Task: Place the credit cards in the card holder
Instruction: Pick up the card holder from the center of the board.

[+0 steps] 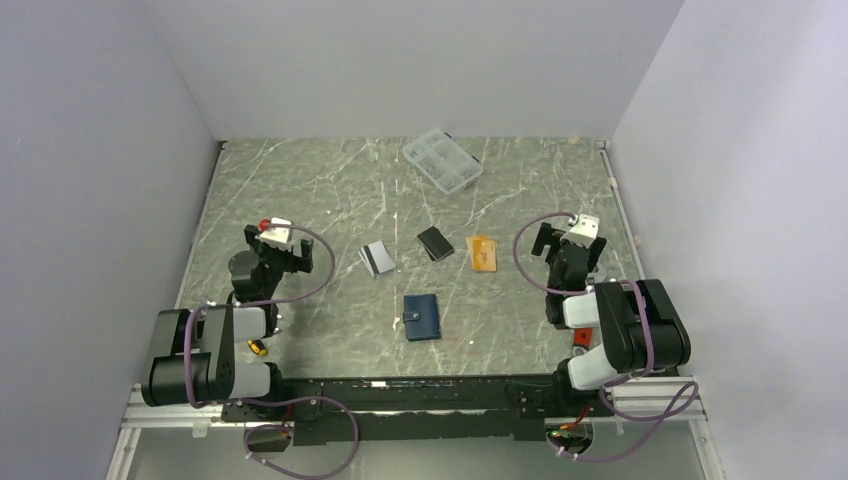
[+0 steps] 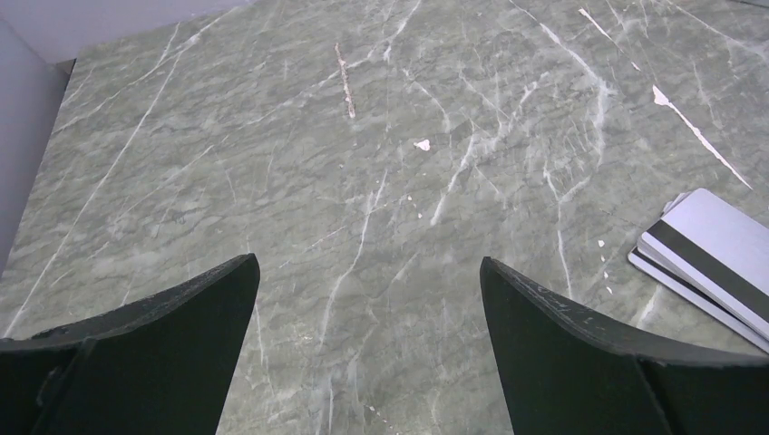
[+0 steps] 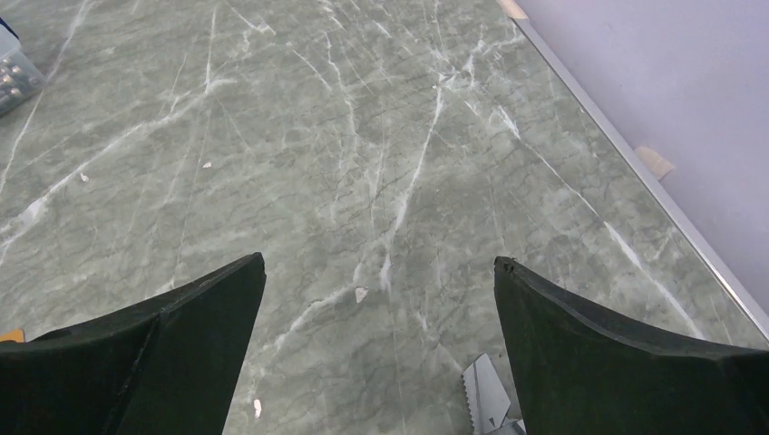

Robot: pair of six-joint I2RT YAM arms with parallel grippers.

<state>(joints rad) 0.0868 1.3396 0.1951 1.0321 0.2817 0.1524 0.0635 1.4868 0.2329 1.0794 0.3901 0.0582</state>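
The navy card holder [image 1: 421, 316] lies shut on the table, near the front middle. Silver-grey cards [image 1: 377, 258] with a dark stripe lie behind it to the left; they also show at the right edge of the left wrist view [image 2: 712, 258]. A black card [image 1: 435, 242] and an orange-gold card [image 1: 482, 251] lie further right. My left gripper [image 1: 276, 243] is open and empty, left of the silver cards. My right gripper [image 1: 567, 240] is open and empty, right of the orange card. Both wrist views show wide-apart fingers over bare marble.
A clear plastic compartment box [image 1: 442, 161] sits at the back middle; its corner shows in the right wrist view [image 3: 14, 77]. Grey walls close the table on three sides. A small serrated metal piece [image 3: 485, 390] lies by my right finger.
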